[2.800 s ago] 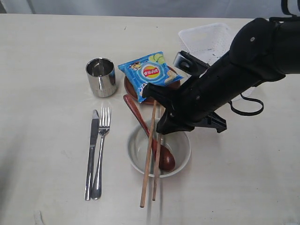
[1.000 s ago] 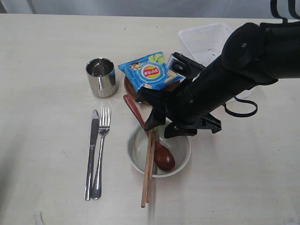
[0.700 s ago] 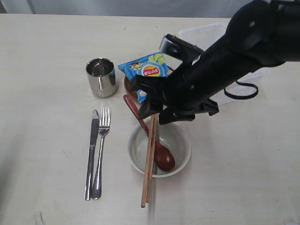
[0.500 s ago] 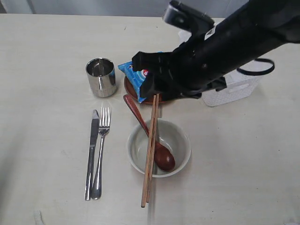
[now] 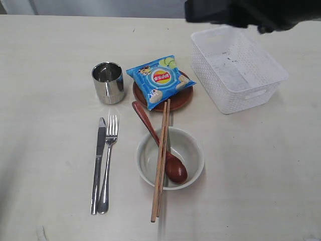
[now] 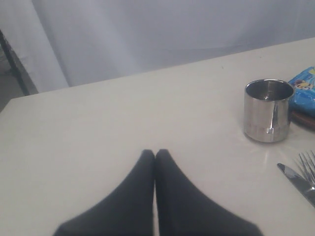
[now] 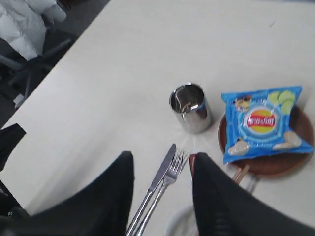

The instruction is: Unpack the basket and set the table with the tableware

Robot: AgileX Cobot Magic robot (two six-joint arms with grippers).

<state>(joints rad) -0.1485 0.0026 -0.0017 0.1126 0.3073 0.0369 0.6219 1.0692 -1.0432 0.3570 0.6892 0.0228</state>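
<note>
The white basket stands empty at the back right of the table. A steel cup is at the back left. The reddish plate lies under a blue chip bag. The bowl holds the dark red spoon, and brown chopsticks lie across its rim. Knife and fork lie side by side at the left. My right gripper hangs open and empty high above the table. My left gripper is shut with nothing in it, short of the cup.
My right arm shows only as a dark blur at the far edge, above the basket. The table's left edge drops off to chairs and floor in the right wrist view.
My right gripper has let go of the chopsticks, which now rest across the bowl. The arm has lifted and pulled back to the far edge, uncovering the basket.
</note>
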